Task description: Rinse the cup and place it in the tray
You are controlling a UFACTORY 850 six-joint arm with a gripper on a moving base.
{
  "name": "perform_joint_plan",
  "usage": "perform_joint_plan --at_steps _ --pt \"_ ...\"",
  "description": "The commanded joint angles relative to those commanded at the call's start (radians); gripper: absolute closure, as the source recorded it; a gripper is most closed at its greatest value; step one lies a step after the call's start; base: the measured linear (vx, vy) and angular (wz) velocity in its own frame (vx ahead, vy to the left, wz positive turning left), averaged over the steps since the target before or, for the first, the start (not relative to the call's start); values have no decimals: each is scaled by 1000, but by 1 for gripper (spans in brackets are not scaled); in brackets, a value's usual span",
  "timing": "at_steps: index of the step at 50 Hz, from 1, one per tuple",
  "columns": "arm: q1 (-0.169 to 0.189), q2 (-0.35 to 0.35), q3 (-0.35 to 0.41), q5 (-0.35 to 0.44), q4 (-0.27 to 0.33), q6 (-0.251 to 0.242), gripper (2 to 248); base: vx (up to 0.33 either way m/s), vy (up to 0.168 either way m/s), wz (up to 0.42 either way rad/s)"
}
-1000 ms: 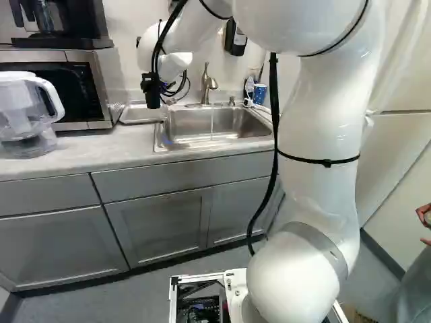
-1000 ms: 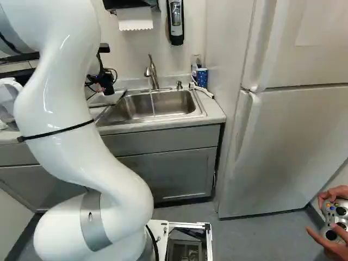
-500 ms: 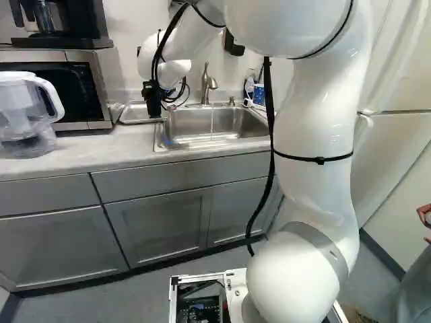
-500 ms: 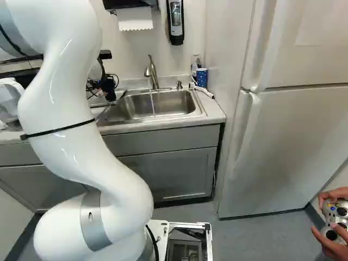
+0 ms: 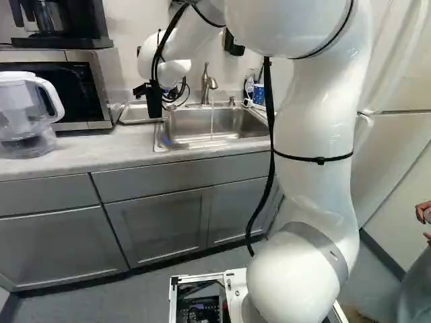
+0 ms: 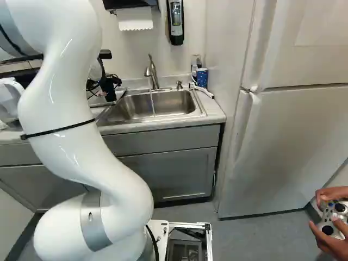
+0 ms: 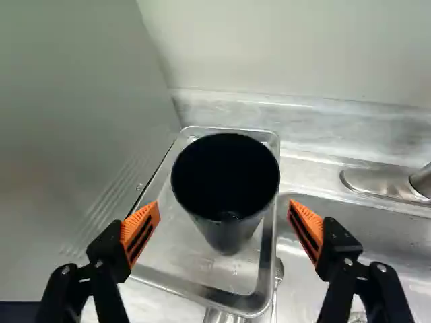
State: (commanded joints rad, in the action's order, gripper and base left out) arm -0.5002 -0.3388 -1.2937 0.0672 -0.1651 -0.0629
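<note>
The black gripper (image 5: pixel 154 109) is over the metal tray (image 7: pixel 192 291), which lies on the counter (image 5: pixel 87 148) between the microwave (image 5: pixel 100 84) and the sink (image 5: pixel 202 144). In the wrist view, the fingers of the gripper (image 7: pixel 224 219) stand wide open, one on either side of the dark cup (image 7: pixel 232 235) and apart from it. The margin is wider on the microwave side and narrow at the sink side, where the cup's rim (a dark, rounded outline) overlaps the tray's raised edge in the view. Bare tray floor extends from the cup towards the near edge; beyond the far edge rises the backsplash (image 7: pixel 323 128). The cup stands inside the tray, mouth upward and facing the wrist camera, its long axis upright, its narrower base below. Across the sink-side edge are the basin and the faucet (image 6: pixel 151 70), well apart from the cup.
</note>
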Motion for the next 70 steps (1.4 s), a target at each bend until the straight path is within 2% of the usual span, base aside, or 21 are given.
perform_joint_plan --at_steps 54,70 --pt "1 63 -26 0 0 0 3 0 0 0" --pt "25 107 -10 0 1 0 3 0 0 0"
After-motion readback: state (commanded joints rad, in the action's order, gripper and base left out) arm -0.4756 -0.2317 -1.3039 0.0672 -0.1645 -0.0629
